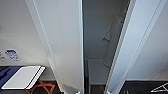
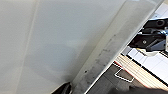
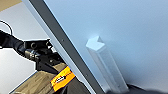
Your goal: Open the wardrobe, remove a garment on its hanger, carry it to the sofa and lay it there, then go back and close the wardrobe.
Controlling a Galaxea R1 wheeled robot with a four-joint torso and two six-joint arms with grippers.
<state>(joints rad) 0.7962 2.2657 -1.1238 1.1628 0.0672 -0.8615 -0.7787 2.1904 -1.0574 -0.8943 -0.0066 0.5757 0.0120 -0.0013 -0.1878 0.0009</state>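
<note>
The wardrobe (image 1: pixel 62 37) stands right in front of me, with both white doors swung partly open and a dark gap between them. Inside the gap hangs the garment (image 1: pixel 113 37), a pale short-sleeved shirt close to the right door's edge (image 1: pixel 122 50). The hanger is hidden behind that edge. The left wrist view looks along the left door's flat face (image 2: pixel 55 45) and grey edge (image 2: pixel 105 55), with my left gripper (image 2: pixel 62 88) dark against the panel. In the right wrist view, the right door's small white handle (image 3: pixel 105 65) sits close to my right gripper (image 3: pixel 140 88).
A folding stand with a white top (image 1: pixel 23 76) and orange legs (image 1: pixel 41 87) is on the floor to the left of the wardrobe. A thin white wire frame (image 1: pixel 161 88) lies on the dark floor at the right. A wall is behind on both sides.
</note>
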